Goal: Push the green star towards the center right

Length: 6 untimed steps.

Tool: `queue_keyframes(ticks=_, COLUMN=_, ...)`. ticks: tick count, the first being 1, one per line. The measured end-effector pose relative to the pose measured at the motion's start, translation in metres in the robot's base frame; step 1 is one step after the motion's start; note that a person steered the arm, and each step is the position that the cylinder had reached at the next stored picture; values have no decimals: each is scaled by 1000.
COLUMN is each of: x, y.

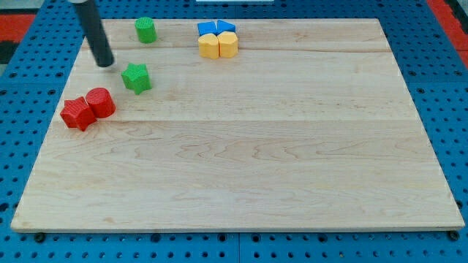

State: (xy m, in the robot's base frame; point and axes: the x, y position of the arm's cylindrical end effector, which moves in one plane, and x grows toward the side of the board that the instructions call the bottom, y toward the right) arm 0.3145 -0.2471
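The green star (136, 77) lies on the wooden board (248, 146) in the upper left part of the view. My tip (105, 63) is just to the star's upper left, with a small gap between them. The dark rod rises from it to the view's top. A second green block (146, 30), roughly round, sits above the star near the board's top edge.
A red star (77, 114) and a red round block (101, 102) touch each other at the left, below the tip. Two blue blocks (216, 28) and two yellow blocks (219, 45) cluster at the top centre. Blue pegboard (446, 80) surrounds the board.
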Motion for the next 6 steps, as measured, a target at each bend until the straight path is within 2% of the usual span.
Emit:
queue_keyframes(ticks=1, x=3, y=7)
queue_keyframes(ticks=3, x=38, y=53)
queue_keyframes(ticks=6, x=48, y=245)
